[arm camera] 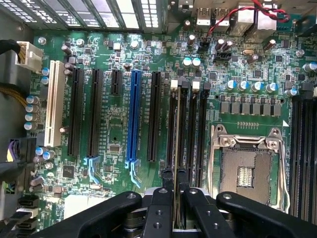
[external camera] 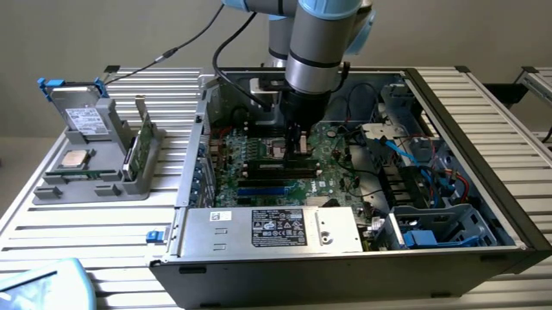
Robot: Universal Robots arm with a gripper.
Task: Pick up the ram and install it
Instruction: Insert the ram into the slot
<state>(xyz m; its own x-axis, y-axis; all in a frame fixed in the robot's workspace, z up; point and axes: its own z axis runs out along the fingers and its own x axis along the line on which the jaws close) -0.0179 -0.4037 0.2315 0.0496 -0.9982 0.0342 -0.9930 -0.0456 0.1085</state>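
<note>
Wrist view shows you the gripper (arm camera: 175,176) pinching the ram (arm camera: 177,134) edge-on between its two fingers. The stick stands in line with the black memory slots (arm camera: 202,134), just beside the open processor socket (arm camera: 246,166); whether it is seated you cannot tell. From the exterior view, your arm reaches down into the open computer case (external camera: 345,281), low over the motherboard (external camera: 258,161).

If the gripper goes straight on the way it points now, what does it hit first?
Likely the memory slots beside the CPU socket. The ram, held in the gripper, leads edge-on over them. Which slot it lines up with, and the gap left, I can't tell.
</note>
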